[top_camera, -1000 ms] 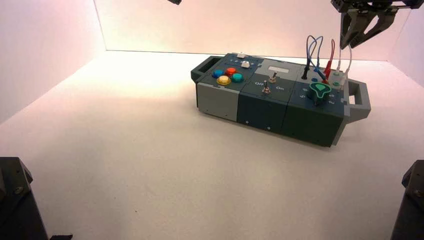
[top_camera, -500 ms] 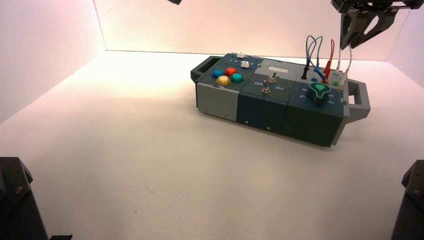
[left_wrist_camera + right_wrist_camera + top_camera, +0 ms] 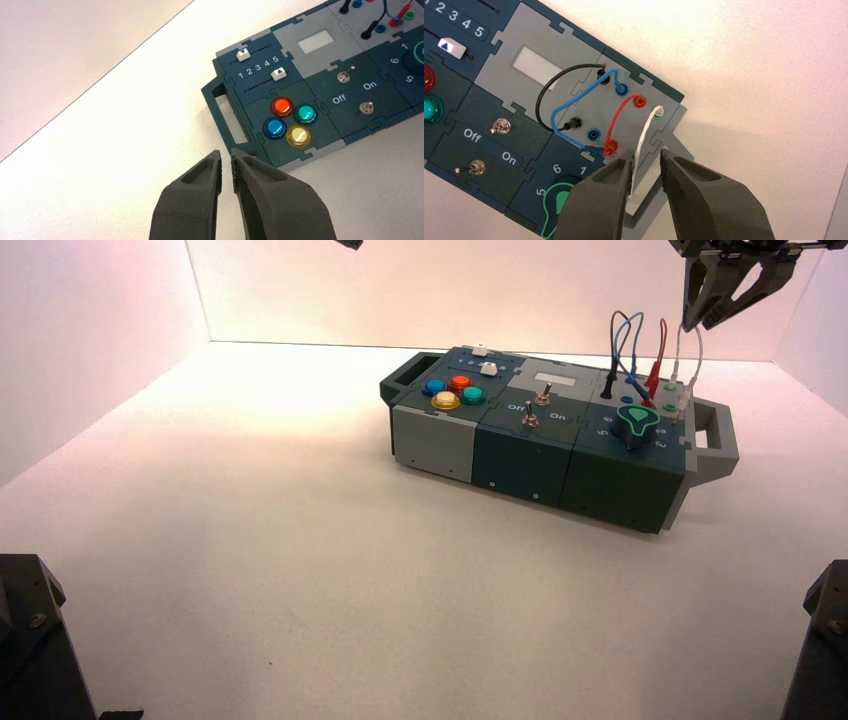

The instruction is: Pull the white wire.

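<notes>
The white wire [image 3: 678,365] loops up from the right end of the box [image 3: 520,455], beside the red wire [image 3: 660,355] and the blue wires [image 3: 622,335]. My right gripper [image 3: 705,322] hangs open just above the loop's top. In the right wrist view the white wire [image 3: 644,132] runs from its whitish plug towards the gap of the right gripper [image 3: 646,157] and passes close along one finger's inner side; only the far plug looks seated. My left gripper [image 3: 226,156] is shut and empty, high over the box's button end, only its tip showing at the top edge of the high view [image 3: 348,243].
The box carries four coloured buttons [image 3: 453,390], two sliders [image 3: 260,65], two toggle switches [image 3: 537,408], a green knob [image 3: 637,423], a black wire [image 3: 544,95] and handles at both ends [image 3: 715,440]. White walls stand close behind it.
My right gripper has risen a little above the white wire's loop, still open. The left arm has not moved.
</notes>
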Controlling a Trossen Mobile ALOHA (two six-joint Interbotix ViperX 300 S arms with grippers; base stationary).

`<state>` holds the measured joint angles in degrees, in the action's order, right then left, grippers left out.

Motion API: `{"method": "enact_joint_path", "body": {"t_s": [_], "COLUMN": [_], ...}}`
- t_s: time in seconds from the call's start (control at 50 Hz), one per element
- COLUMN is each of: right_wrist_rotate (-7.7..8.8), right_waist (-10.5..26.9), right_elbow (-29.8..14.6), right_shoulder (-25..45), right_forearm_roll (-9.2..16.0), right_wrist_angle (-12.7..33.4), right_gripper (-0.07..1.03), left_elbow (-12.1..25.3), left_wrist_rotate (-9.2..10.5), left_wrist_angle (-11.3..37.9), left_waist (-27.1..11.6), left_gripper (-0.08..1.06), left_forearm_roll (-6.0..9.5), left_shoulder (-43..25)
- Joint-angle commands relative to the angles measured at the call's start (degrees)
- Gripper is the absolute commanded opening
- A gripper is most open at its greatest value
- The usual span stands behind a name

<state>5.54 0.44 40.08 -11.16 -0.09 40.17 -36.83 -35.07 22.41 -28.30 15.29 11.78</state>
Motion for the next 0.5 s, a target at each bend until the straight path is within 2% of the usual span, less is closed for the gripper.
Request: {"method": "enact_joint_path", "body": {"t_s": [0.02, 0.5], "right_wrist_rotate": [0.18, 0.18], "right_waist": [-0.26, -0.09], "right_elbow": [-0.62, -0.62], "right_shoulder": [-1.05, -1.49], "right_forearm_roll": [0.0, 0.26], "right_wrist_angle": [-0.26, -0.26], "right_gripper": [0.32, 0.32], "left_elbow": [0.7, 0.7], "left_wrist_rotate": [0.0, 0.0], "left_wrist_angle": [-0.35, -0.26], "left_waist": [-0.18, -0.18], "left_gripper": [0.13, 0.13], "left_forearm_roll": [-0.18, -0.26], "left_shoulder": [0.97, 2.11]}}
